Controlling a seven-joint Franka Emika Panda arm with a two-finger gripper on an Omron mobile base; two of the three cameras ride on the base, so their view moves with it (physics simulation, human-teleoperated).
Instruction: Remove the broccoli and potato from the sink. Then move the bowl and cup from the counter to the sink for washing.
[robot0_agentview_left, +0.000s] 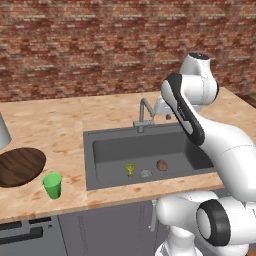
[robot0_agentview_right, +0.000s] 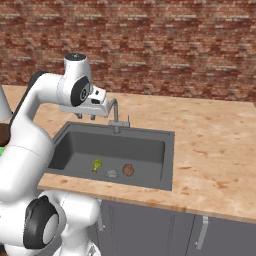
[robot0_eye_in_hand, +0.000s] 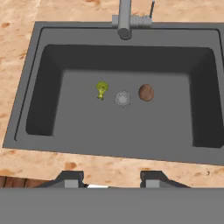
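Note:
The dark grey sink (robot0_agentview_left: 107, 150) (robot0_agentview_right: 150, 146) (robot0_eye_in_hand: 61, 122) is set into the beige counter (robot0_agentview_left: 60, 120). On its floor the yellow-green broccoli (robot0_agentview_left: 129, 169) (robot0_agentview_right: 97, 165) (robot0_eye_in_hand: 102, 89) lies left of the round drain, and the brown potato (robot0_agentview_left: 162, 165) (robot0_agentview_right: 128, 170) (robot0_eye_in_hand: 146, 92) lies right of it. On the counter left of the sink are the dark wooden bowl (robot0_agentview_left: 17, 166) and, in front of it, the green cup (robot0_agentview_left: 52, 185). My gripper (robot0_agentview_right: 85, 117) (robot0_eye_in_hand: 111, 178) hangs open and empty high above the sink's front, pointing down.
The grey faucet (robot0_agentview_left: 143, 115) (robot0_agentview_right: 116, 117) (robot0_eye_in_hand: 125, 19) rises at the sink's back rim, well behind the hand. A tall pale vessel (robot0_agentview_left: 2, 132) stands behind the bowl at the left edge. A brick wall backs the counter; bare worktop (robot0_agentview_right: 215, 145) extends right of the sink.

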